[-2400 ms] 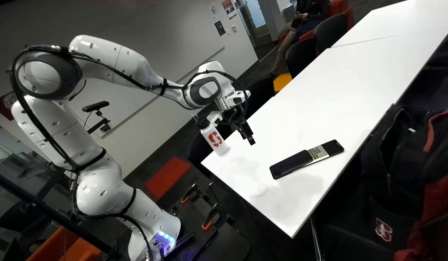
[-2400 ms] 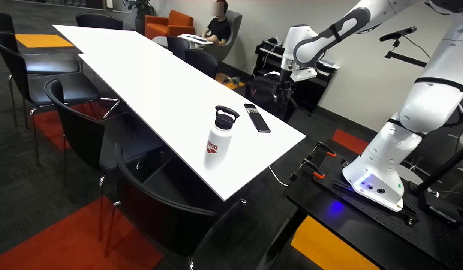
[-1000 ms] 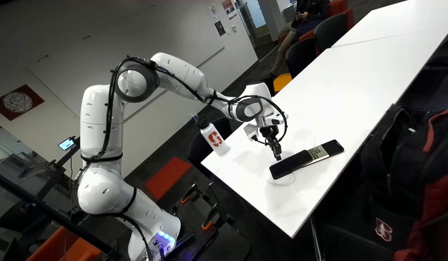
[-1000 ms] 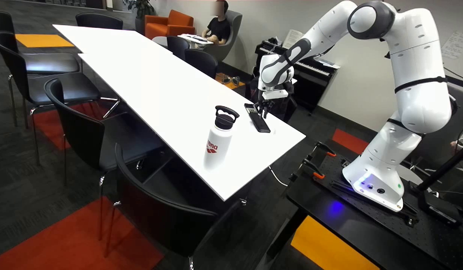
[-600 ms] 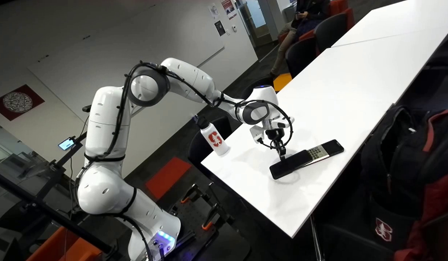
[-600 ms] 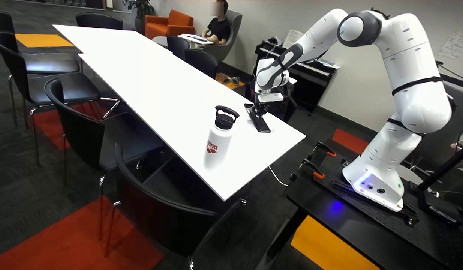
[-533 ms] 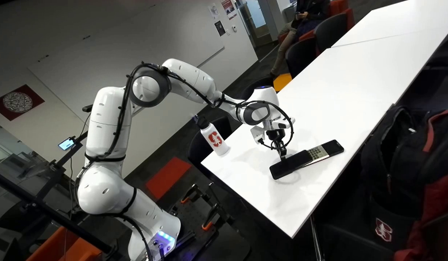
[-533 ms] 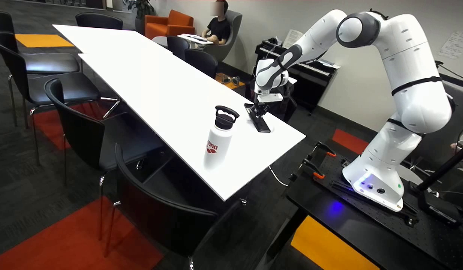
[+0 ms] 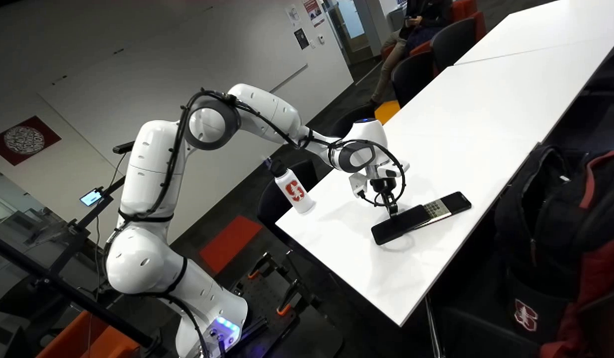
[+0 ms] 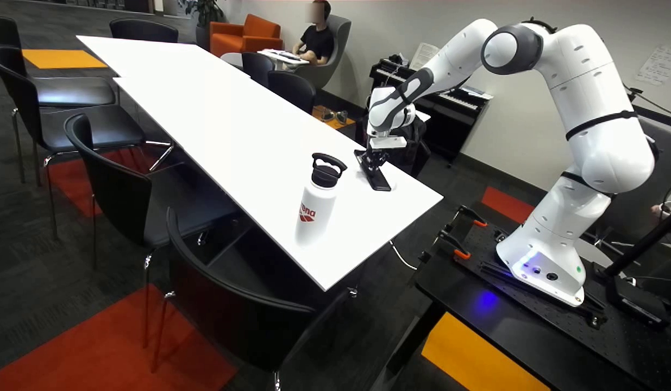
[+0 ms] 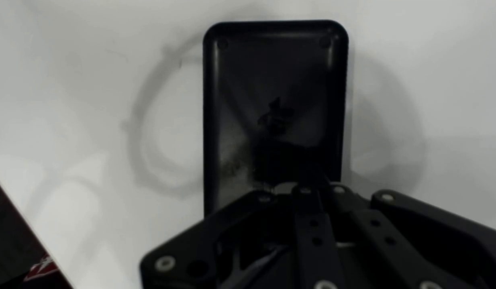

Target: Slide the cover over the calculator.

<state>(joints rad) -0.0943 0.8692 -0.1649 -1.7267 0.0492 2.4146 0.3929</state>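
The calculator lies flat on the white table, its grey keypad face (image 9: 437,209) and black far end showing in an exterior view. Over its near part sits the black cover (image 9: 408,220), slid partway back so some keys are exposed. In the wrist view the cover (image 11: 272,80) fills the middle, smooth and dark. My gripper (image 9: 394,214) points down at the cover's top, its fingertips appearing to touch it. In the wrist view the gripper's (image 11: 308,174) fingers are drawn together, tips dark against the cover, nothing seen between them. In an exterior view the gripper (image 10: 374,163) hides the keypad.
A white bottle with a red logo (image 9: 295,191) stands upright near the table's corner, also seen in an exterior view as the bottle (image 10: 316,209). A dark backpack (image 9: 545,238) sits beyond one long table edge. Chairs line the table (image 10: 205,119).
My gripper came across the table, closed and lowered onto the cover. In the last half second gripper and cover moved slightly toward the keypad; the calculator's far end stayed put.
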